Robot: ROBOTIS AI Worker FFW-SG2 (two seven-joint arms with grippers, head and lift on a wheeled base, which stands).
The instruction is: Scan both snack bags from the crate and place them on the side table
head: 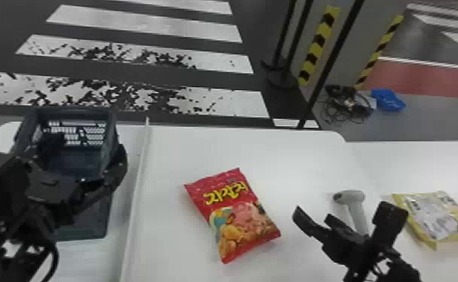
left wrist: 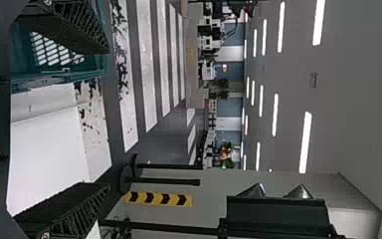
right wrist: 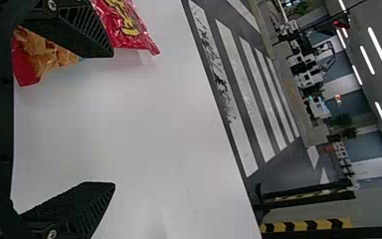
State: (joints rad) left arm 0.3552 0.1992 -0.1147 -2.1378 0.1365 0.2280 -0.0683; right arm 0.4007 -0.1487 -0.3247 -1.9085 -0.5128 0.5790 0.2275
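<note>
The dark crate (head: 106, 150) stands at the left, with my left gripper (head: 89, 148) over its near part, fingers wide apart. In the left wrist view the left gripper (left wrist: 107, 119) is open beside the crate (left wrist: 59, 77). A red snack bag (head: 235, 213) lies flat mid-table. To its right, my right gripper (head: 344, 214) is open in front of the grey handheld scanner (head: 356, 208). The right wrist view has the right gripper (right wrist: 112, 119) holding nothing, the red bag (right wrist: 127, 30) partly behind one finger. A yellow snack bag (head: 436, 217) lies on the white surface at far right.
A raised white divider (head: 136, 180) runs between the crate and the red bag. Another white table surface (head: 419, 161) adjoins on the right. Beyond the tables are black poles, cables and a blue item (head: 388, 100) on the floor.
</note>
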